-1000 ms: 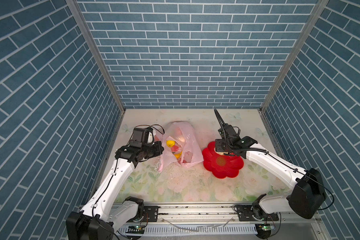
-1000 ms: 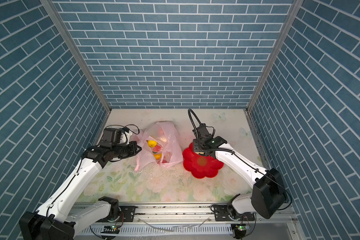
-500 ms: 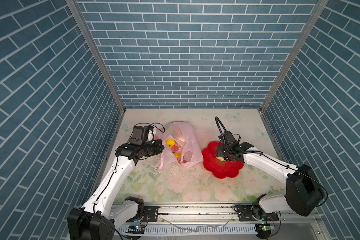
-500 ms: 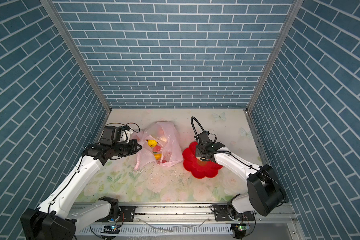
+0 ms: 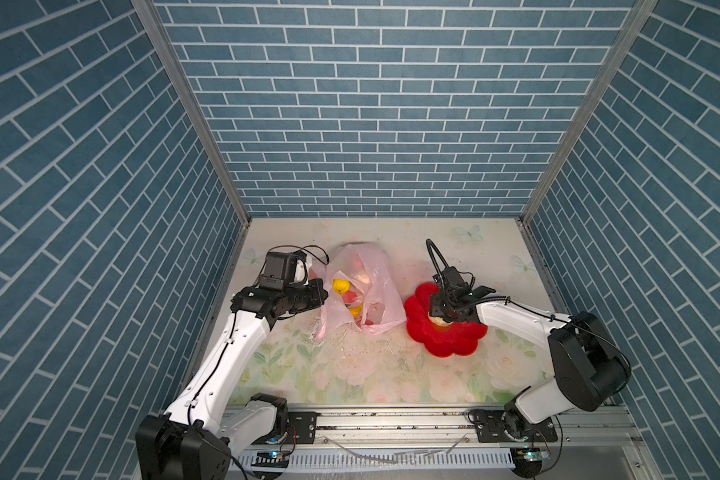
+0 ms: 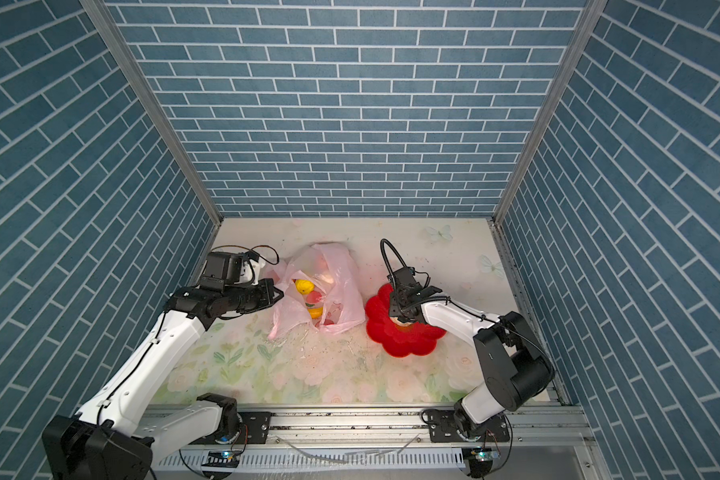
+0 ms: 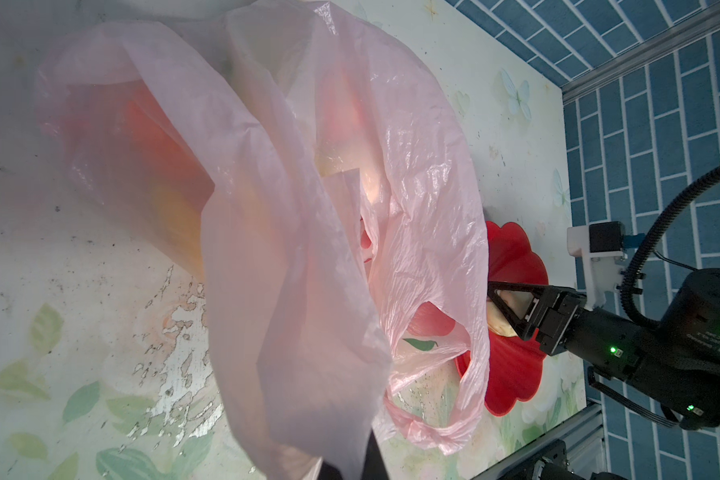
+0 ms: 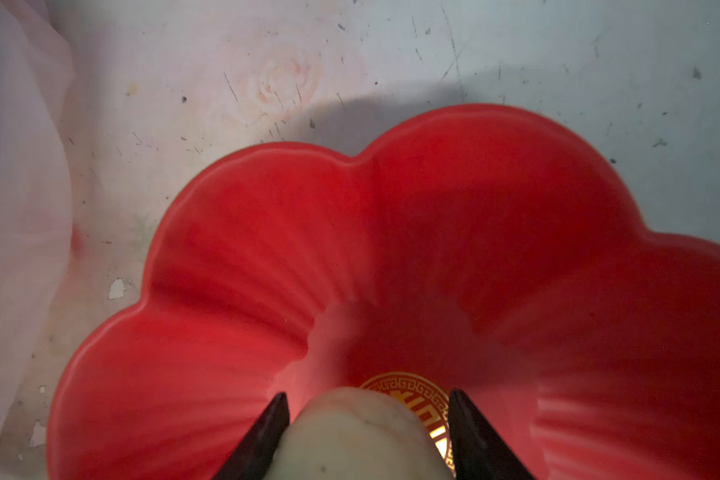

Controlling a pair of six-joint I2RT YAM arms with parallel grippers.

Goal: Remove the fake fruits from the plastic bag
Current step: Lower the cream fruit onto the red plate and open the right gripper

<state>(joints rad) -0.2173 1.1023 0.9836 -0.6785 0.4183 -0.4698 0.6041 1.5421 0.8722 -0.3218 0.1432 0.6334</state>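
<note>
Our left gripper (image 7: 362, 465) is pinched shut on a fold of the plastic bag (image 7: 425, 232), thin limp film we expect to drape and slip, best held at its rim. Our right gripper (image 8: 366, 401) clasps a cream lumpy fruit (image 8: 350, 440), probably light and firm, low over the red flower-shaped dish (image 8: 246, 257); a yellow fruit (image 5: 341, 286) and others lie inside the bag.
</note>
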